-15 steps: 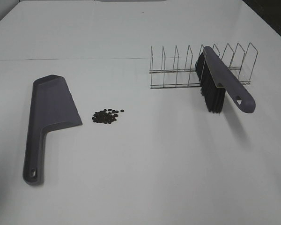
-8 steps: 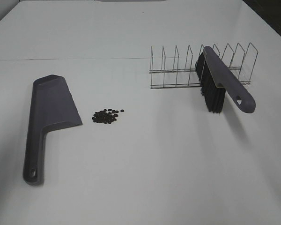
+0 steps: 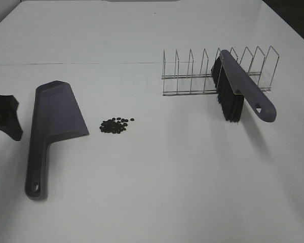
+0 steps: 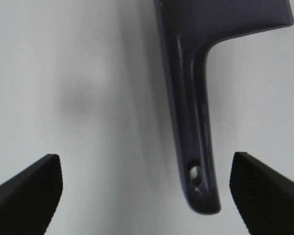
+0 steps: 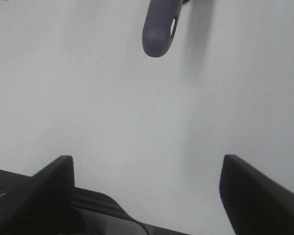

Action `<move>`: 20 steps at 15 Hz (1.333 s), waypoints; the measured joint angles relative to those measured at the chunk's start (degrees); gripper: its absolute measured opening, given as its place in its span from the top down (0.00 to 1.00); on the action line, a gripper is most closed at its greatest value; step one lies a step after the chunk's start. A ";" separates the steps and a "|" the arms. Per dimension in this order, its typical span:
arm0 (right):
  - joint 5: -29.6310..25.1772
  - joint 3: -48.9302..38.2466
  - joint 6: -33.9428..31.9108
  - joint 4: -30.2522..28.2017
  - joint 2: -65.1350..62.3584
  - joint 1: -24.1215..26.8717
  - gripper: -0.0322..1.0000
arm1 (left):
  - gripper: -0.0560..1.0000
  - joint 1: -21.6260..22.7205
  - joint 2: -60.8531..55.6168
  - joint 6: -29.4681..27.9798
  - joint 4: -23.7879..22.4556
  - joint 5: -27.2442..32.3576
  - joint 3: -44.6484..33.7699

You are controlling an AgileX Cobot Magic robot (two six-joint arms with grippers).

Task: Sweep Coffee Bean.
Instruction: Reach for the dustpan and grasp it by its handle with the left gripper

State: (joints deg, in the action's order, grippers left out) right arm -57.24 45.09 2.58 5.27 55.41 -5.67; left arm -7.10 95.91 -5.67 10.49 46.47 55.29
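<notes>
Coffee bean (image 3: 115,125) pile: tiny dark beans in a loose cluster on the white table (image 3: 167,192), left of centre in the high view. A few strays sit on the pile's 1 o'clock side. The pile is near the dustpan's wide end, at its 3 o'clock, not touching it.

Grey-purple dustpan (image 3: 58,114) lies flat, wide end toward 12 o'clock, handle toward 6 o'clock with a hang hole at its tip.

Brush (image 3: 238,88) is well apart from the beans, at about their 2 o'clock. It is propped in a wire rack (image 3: 192,76), black bristles down, handle sloping toward 5 o'clock and sticking out past the rack.

Left gripper (image 4: 146,161): jaws spread wide, nothing grasped. Its wrist view shows the dustpan handle tip between the two dark fingers (image 4: 29,191), nearer one of them, with clear table showing on both sides. In the high view only a dark piece of it shows at the frame edge, at 9 o'clock of the dustpan, just beside it. Height above the table is unclear.

Right gripper (image 5: 147,159): jaws also spread wide and empty. Its wrist view shows bare table between the fingers, with the brush handle tip ahead and apart from them. In the high view only a sliver shows at the 3 o'clock edge, near the brush handle's 4 o'clock.
</notes>
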 joint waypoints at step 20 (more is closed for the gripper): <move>2.01 0.06 0.00 -0.06 0.00 0.00 0.23 | 0.17 -4.47 21.94 -12.03 1.38 -0.29 11.12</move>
State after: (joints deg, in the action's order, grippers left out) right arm -55.23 45.15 2.58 5.21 55.41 -5.67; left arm -11.57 117.86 -17.70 11.86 46.18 66.41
